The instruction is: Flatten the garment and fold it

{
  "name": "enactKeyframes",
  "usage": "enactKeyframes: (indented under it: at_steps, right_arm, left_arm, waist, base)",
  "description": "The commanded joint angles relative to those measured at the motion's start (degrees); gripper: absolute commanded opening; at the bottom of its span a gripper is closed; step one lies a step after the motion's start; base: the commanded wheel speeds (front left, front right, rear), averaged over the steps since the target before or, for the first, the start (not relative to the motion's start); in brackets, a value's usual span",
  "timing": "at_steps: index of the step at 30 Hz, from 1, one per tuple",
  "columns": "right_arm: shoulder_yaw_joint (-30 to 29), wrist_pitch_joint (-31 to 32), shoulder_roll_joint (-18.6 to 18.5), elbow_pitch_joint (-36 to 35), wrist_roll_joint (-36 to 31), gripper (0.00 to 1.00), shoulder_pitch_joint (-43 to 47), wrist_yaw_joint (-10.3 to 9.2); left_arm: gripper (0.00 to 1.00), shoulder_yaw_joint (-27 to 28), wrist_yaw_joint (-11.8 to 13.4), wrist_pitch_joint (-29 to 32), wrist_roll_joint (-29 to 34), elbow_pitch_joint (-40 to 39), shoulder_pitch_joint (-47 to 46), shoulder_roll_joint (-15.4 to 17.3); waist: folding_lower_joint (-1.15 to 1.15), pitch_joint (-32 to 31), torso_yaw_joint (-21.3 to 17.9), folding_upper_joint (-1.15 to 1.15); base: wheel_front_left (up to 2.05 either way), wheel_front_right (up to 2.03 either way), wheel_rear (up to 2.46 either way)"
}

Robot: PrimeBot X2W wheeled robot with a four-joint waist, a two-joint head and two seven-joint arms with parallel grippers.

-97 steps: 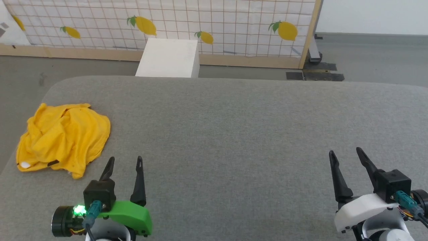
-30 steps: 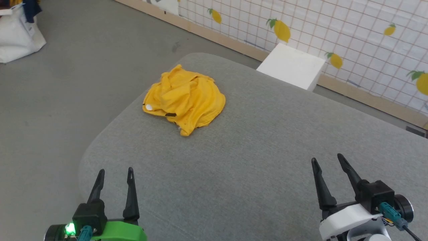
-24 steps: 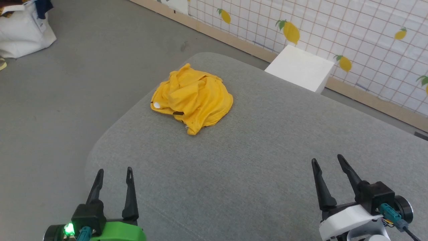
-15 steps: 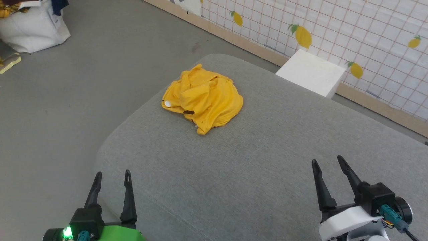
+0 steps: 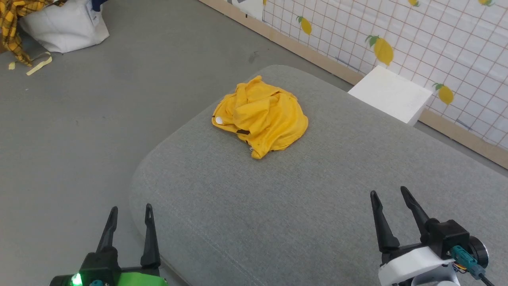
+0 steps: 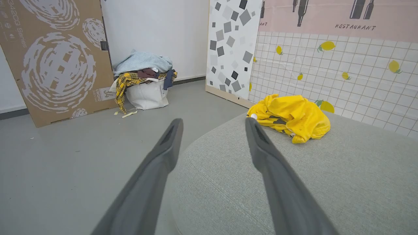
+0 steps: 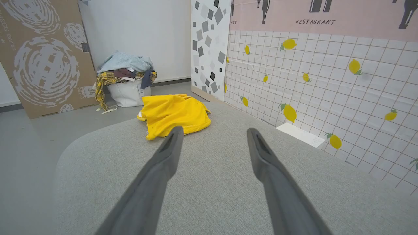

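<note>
The garment (image 5: 264, 115) is a bright yellow T-shirt lying crumpled in a heap near the far corner of the grey padded table (image 5: 317, 206). A white dot and a short black mark show on its left side. It also appears as the garment (image 6: 290, 117) in the left wrist view and the garment (image 7: 174, 114) in the right wrist view. My left gripper (image 5: 129, 216) is open at the lower left, over the table's rounded edge. At the lower right, my right gripper (image 5: 391, 198) is open above the table. Both are empty and well short of the shirt.
A white box (image 5: 391, 93) stands on the floor beyond the table, against a lemon-patterned tiled panel (image 5: 436, 39). A white bag of clothes (image 5: 65, 26) sits on the grey floor at the far left, beside a large cardboard sheet (image 6: 55, 58).
The head camera has turned left, so the table corner and shirt now sit nearer the picture's middle and the clothes bag has come into view. Both grippers stay open.
</note>
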Motion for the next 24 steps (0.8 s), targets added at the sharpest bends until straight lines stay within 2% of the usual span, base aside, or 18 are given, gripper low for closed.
enactKeyframes:
  at_steps: [1, 12, 16, 21, 24]
  right_arm:
    - [-0.1, -0.5, 0.1, 0.2, 0.5, 1.00, -0.6, -0.10]
    - [-0.2, -0.5, 0.1, 0.3, 0.5, 1.00, -0.6, -0.10]
    - [-0.6, -0.5, 0.1, 0.0, 0.3, 1.00, -0.7, -0.10]
    - [-1.3, -0.4, 0.1, -0.8, -1.7, 1.00, -1.6, -0.10]
    - [-1.9, 0.4, 0.1, -2.3, -3.5, 1.00, -2.6, -0.10]
  left_arm:
    - [1.00, 0.0, -0.2, -0.5, -0.5, -0.3, 0.9, -0.3]
    - [1.00, -0.2, -0.2, -0.5, -0.6, -0.3, 0.7, -0.3]
    - [1.00, -0.9, -1.1, -0.5, -0.9, -0.3, -1.1, -0.1]
    - [1.00, -2.7, -4.9, 0.0, -4.2, -0.4, -8.7, 0.5]
    - [1.00, -4.0, -6.5, 4.2, -5.9, -2.6, -15.9, 2.0]
  waist:
    - [0.00, -0.1, 0.0, 0.00]
    - [0.00, 0.2, -0.3, 0.00]
    - [0.00, 0.9, -0.2, 0.00]
    - [0.00, 3.4, -0.4, 0.00]
    - [0.00, 5.3, -0.9, 0.00]
  base:
    - [0.00, 0.00, 0.00]
    - [0.00, 0.00, 0.00]
    - [0.00, 0.00, 0.00]
    - [0.00, 0.00, 0.00]
    - [0.00, 0.00, 0.00]
